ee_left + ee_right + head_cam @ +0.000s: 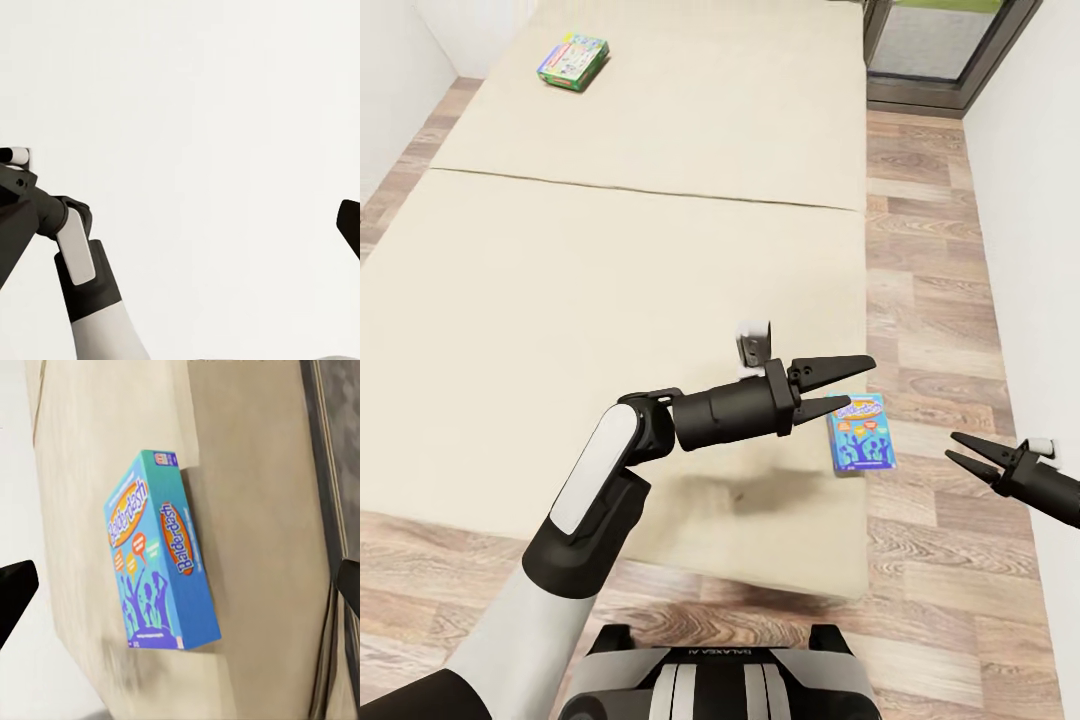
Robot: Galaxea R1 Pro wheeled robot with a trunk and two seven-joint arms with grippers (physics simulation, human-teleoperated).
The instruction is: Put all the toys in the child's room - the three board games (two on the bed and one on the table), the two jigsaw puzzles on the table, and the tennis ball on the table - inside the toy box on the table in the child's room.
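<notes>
Head view gives us the blue board game (860, 433) lying flat at the bed's (610, 300) near right edge, beside the wood-plank floor (940, 300). Our left gripper (832, 385) hovers just beside it, fingers spread, holding nothing. Our right gripper (963, 450) hangs over the floor, fingers parted too. Far up the mattress lies the yellow-green-red board game (572, 60).

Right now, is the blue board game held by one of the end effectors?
No. In the head view the blue board game lies on the bed near its edge, between the open left end effector and right end effector, touching neither.
</notes>
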